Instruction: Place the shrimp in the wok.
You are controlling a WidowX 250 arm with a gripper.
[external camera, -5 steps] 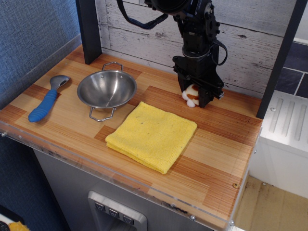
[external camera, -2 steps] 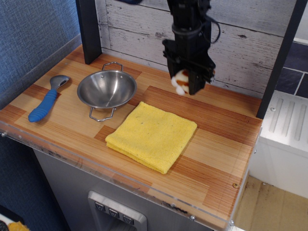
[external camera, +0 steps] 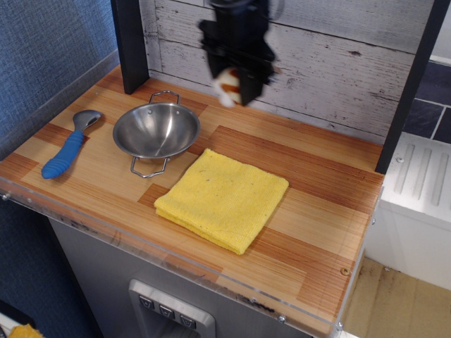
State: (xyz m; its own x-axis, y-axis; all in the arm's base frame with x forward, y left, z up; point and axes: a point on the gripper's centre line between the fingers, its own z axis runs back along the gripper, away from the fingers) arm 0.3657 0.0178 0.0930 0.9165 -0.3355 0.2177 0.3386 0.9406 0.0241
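The shrimp is a small white and orange soft toy held between the black fingers of my gripper. The gripper is shut on it and holds it high in the air in front of the back wall, up and to the right of the wok. The wok is a round shiny steel bowl with two wire loop handles. It stands empty on the left part of the wooden table.
A yellow folded cloth lies in the middle of the table, right of the wok. A blue-handled metal spoon lies at the left edge. A dark post stands at the back left, another at the right.
My gripper has lifted the shrimp off the table at the back right and carried it up and to the left, toward the wok.
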